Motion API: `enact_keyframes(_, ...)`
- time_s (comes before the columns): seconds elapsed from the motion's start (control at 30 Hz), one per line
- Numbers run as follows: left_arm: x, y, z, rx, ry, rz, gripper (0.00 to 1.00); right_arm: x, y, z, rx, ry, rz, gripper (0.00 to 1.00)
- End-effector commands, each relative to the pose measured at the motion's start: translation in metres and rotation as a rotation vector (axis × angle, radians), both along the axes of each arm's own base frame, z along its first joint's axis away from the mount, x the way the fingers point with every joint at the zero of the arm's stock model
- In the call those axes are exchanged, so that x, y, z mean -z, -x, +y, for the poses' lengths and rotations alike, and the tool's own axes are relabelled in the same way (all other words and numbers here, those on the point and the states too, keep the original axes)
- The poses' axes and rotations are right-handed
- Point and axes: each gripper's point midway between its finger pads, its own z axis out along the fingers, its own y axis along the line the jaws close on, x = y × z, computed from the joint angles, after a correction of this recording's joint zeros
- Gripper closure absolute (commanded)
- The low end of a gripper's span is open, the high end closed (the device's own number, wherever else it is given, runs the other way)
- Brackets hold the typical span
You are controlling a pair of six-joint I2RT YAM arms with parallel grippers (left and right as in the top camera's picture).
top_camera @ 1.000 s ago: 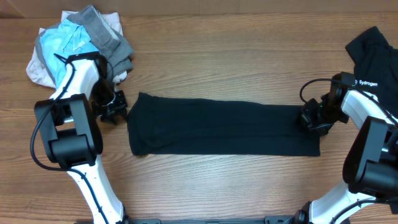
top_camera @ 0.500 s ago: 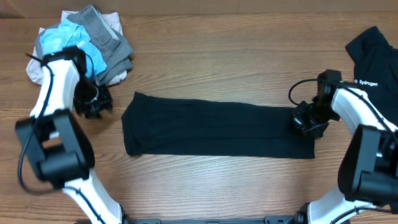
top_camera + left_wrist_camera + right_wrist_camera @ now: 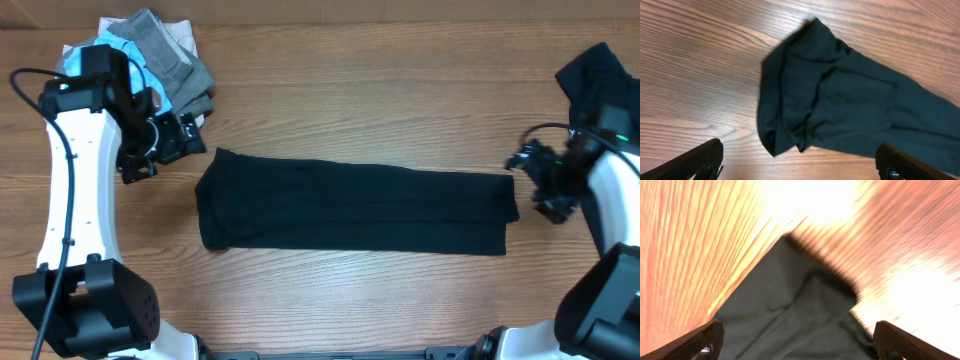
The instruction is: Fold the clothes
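The clothes (image 3: 355,208) lay as a long, flat black band across the middle of the table (image 3: 350,100), which I judged a good set-up for folding end over end. My left gripper (image 3: 162,148) hung just off its left end and my right gripper (image 3: 538,182) just off its right, both spread wide and empty. The pale bundle (image 3: 150,60) crowded my left gripper, and another black garment (image 3: 605,85) lay far right; neither touched the band.

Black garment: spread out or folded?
Folded: the black garment lies as a long narrow band, layered edges visible at its left end.
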Motion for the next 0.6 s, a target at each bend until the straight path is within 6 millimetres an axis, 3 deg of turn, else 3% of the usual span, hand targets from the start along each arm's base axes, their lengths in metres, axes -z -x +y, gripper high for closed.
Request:
enact_keyframes(0.0,0.002,0.001,-0.017,0.039,0.038,0.009,0.00,-0.007,-0.002,-0.004,-0.058,-0.092,-0.097,0.00)
enact_keyframes(0.1,0.002,0.001,-0.023,0.057,0.038,0.010,0.00,0.000,0.003,-0.009,-0.052,-0.129,-0.122,0.00)
enact_keyframes(0.57,0.007,0.020,-0.038,0.096,0.056,0.086,0.00,0.035,0.019,0.008,-0.106,-0.206,-0.166,0.00)
